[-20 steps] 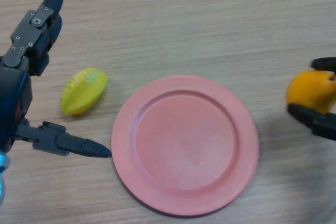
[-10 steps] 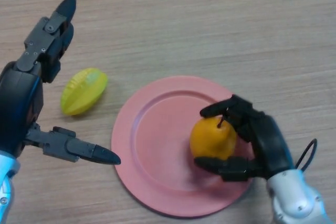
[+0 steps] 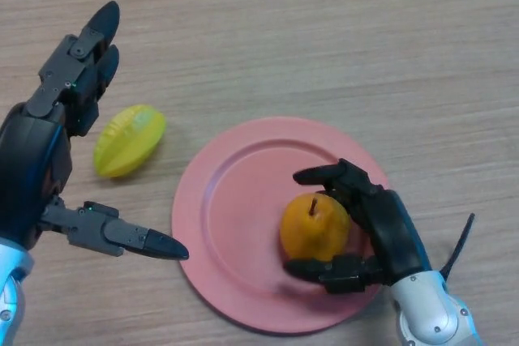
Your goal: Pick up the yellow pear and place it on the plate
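Observation:
The yellow-orange pear stands upright on the pink plate, right of the plate's middle, stem up. My right hand comes in from the lower right and is curled round the pear, thumb below it and fingers above. My left hand hovers open at the left, its fingers straight, spread around a yellow starfruit without touching it.
A yellow-green starfruit lies on the wooden table left of the plate, between my left hand's fingers and thumb.
My right hand has carried the pear from the right edge in over the plate and lowered it onto the plate. The left hand has shifted slightly.

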Robot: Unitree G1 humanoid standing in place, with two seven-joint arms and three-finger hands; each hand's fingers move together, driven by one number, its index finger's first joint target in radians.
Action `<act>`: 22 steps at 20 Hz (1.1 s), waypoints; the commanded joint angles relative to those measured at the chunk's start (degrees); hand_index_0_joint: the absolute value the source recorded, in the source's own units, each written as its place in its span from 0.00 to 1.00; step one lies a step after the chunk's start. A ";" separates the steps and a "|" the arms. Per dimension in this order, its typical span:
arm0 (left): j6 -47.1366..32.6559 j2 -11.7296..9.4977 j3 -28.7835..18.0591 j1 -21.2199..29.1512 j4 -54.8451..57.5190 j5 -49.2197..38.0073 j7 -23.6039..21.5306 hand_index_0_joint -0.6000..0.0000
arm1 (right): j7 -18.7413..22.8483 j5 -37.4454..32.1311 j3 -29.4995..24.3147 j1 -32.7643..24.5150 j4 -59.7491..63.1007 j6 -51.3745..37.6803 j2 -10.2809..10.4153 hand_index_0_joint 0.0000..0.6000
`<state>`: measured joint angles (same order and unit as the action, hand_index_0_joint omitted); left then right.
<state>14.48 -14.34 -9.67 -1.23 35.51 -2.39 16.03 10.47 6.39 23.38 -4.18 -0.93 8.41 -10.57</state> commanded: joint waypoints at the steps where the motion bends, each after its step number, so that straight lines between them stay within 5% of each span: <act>1: -7.64 -1.76 -3.08 1.14 2.74 0.37 -0.76 1.00 | -1.93 0.04 -3.07 -1.22 -7.22 -2.58 -0.32 0.00; 6: -8.33 -2.00 -2.46 1.94 0.64 0.76 -1.25 1.00 | -8.13 3.95 -6.03 0.09 -18.96 -0.04 -0.32 0.00; 11: -11.10 -2.15 -2.00 2.50 -1.11 0.58 -0.80 1.00 | -21.15 8.87 -16.33 1.53 -32.65 1.05 -0.95 0.00; 17: -8.91 -2.24 -3.80 1.19 -1.41 -1.89 0.15 1.00 | -23.05 0.25 -27.20 5.76 -42.65 6.17 -3.08 0.00; 22: -5.89 -2.74 -6.52 0.91 -0.93 -5.82 1.37 1.00 | -21.32 1.28 -26.82 4.60 -44.18 7.41 -2.98 0.00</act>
<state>13.94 -14.56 -12.63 -1.77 31.59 -7.31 17.66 -13.37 8.71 -1.15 1.89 -41.75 21.09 -12.44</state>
